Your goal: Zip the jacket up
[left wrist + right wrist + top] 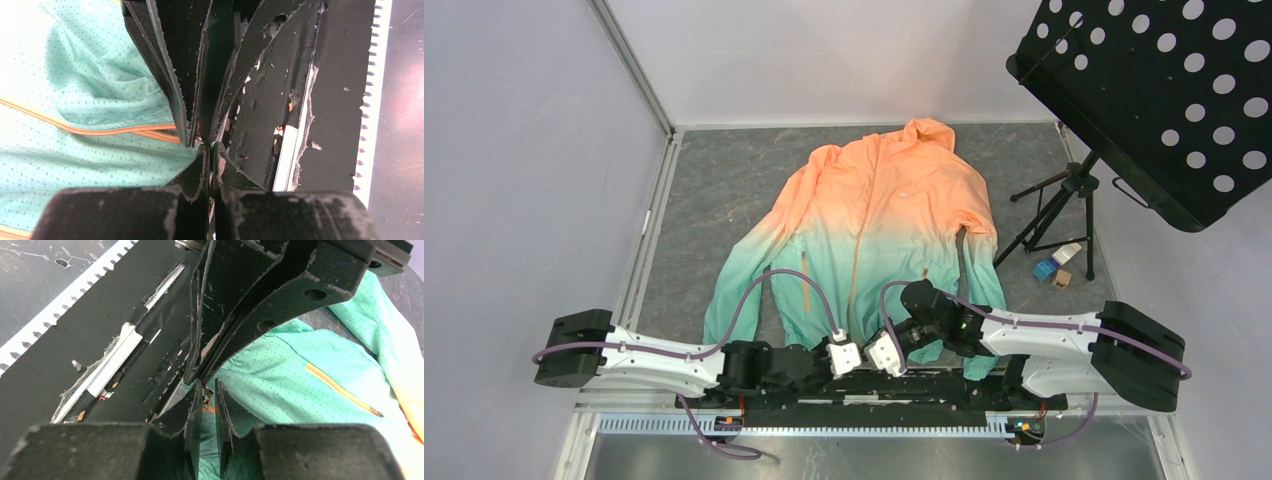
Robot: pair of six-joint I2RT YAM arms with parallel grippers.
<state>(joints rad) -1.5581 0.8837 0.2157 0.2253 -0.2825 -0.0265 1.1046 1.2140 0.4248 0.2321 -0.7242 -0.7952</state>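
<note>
The big thin jacket (874,210) lies flat on the grey bench (724,190). It is orange at the far hood end and fades to mint green near the arms, with an orange zip (860,250) down the middle. The left arm (654,358) and right arm (1034,345) lie low and bend in toward each other at the jacket's bottom edge. The left hand (844,356) is pinched tight on the dotted green cloth where the zip ends, and the right hand (885,353), just beside it, is closing on the zip's metal slider, its black fingers (240,300) scuffed and rough.
</note>
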